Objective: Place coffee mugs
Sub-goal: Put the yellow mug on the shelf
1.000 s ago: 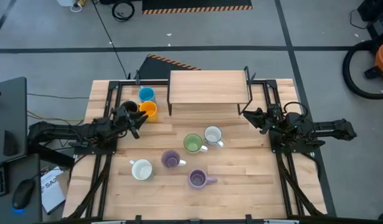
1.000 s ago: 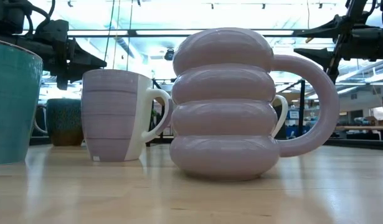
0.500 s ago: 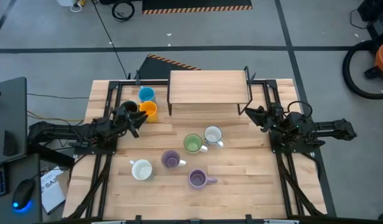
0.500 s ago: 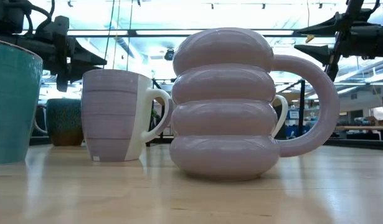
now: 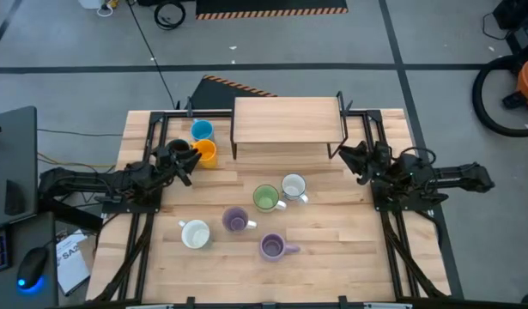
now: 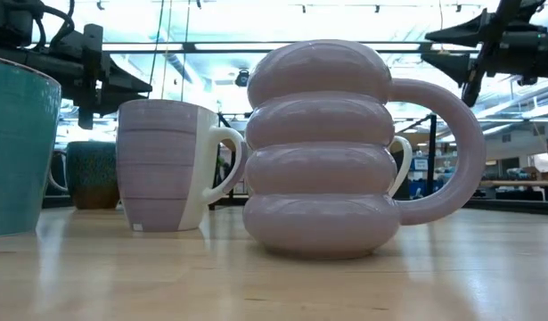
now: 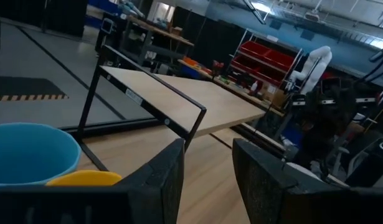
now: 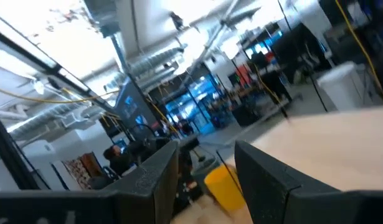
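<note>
High view: the left end effector (image 5: 183,163), fingers apart and empty, is hovering just beside the orange mug (image 5: 204,152), far nearer than the right end effector (image 5: 353,160), also parted, rising beyond the white mug (image 5: 294,186) mid-surface.

Eight mugs visible beside the shelf (image 5: 288,120): one blue (image 5: 202,130), one orange (image 5: 205,152), one dark, one green (image 5: 265,198), two white (image 5: 294,186) (image 5: 195,233), two purple (image 5: 236,221) (image 5: 272,247).
</note>
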`<control>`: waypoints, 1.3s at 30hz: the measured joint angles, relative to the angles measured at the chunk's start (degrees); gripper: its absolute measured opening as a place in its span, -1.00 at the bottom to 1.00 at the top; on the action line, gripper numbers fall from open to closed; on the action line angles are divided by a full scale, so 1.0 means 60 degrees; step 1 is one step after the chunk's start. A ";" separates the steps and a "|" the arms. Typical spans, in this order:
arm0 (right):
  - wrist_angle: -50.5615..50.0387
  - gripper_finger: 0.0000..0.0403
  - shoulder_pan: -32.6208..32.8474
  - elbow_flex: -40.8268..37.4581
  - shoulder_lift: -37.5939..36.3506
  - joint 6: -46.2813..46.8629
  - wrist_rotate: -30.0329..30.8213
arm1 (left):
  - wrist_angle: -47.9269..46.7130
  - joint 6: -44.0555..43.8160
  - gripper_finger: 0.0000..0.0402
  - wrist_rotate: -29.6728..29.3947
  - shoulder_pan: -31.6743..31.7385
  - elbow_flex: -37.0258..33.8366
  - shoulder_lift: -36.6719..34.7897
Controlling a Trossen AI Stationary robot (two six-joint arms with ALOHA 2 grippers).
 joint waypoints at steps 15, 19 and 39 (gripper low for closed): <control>-0.0522 -0.18 -0.0013 0.1618 0.2123 -0.2070 -0.0674 | -0.2241 -0.0458 -0.29 0.1577 0.0025 0.1688 0.0352; -0.0555 -0.18 -0.0075 0.2150 0.3105 -0.2332 -0.0629 | -0.4531 -0.0917 -0.29 0.1610 0.0025 0.2937 0.1057; -0.1206 -0.18 -0.0087 0.3178 0.5570 -0.3151 -0.1173 | -0.8537 -0.1068 -0.21 0.3872 0.2043 0.7195 0.6963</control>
